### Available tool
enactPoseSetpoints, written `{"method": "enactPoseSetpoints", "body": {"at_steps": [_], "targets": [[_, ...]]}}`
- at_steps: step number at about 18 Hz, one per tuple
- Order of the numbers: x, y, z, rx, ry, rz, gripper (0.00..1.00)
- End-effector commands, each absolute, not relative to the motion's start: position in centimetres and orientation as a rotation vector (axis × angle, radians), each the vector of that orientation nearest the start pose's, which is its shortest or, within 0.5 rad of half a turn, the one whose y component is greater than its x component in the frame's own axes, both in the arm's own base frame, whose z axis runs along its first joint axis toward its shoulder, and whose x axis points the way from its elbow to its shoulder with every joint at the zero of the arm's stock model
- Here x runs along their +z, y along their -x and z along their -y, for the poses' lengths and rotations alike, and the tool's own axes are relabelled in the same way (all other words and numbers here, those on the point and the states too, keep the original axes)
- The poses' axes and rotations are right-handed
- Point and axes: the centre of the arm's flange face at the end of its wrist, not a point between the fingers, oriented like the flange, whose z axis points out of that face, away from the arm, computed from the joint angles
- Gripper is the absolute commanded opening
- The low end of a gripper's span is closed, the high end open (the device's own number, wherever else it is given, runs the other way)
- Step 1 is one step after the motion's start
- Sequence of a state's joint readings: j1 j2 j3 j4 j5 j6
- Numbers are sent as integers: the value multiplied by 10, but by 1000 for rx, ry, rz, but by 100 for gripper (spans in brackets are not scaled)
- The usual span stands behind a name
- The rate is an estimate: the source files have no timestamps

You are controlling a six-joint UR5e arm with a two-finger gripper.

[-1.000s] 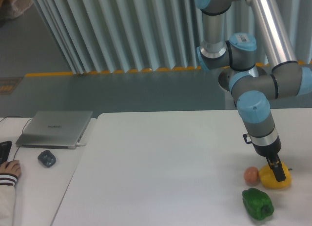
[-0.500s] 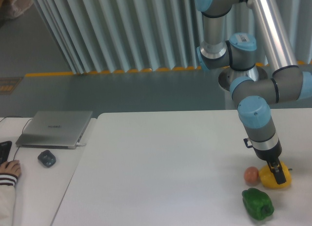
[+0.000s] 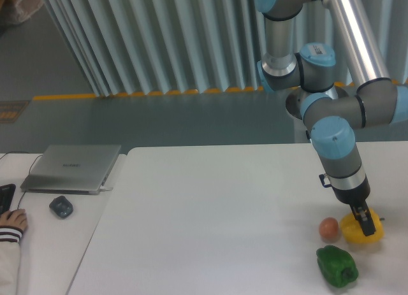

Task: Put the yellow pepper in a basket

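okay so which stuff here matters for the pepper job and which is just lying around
For the job:
yellow pepper
tool, down on the yellow pepper

Just lying about:
green pepper
orange ball
laptop
mouse

No basket is in view.

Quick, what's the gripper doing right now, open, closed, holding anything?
Gripper: down on the yellow pepper, fingers at its top; it is clamped on it.
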State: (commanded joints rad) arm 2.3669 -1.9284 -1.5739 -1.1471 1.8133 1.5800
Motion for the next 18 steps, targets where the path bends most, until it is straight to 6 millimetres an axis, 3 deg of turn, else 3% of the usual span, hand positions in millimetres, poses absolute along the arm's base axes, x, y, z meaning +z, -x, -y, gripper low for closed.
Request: {"method": "enactPoseSetpoints", "body": {"at_steps": [4, 8, 10, 14, 18], "targets": [[384, 395, -497, 194, 3014, -1138, 25], [407, 410, -494, 260, 2997, -1074, 25], [420, 431, -484, 361, 2980, -1006, 26], [427, 469, -453, 427, 2981, -896, 26], [413, 502, -430, 456, 3012, -784, 26]]}}
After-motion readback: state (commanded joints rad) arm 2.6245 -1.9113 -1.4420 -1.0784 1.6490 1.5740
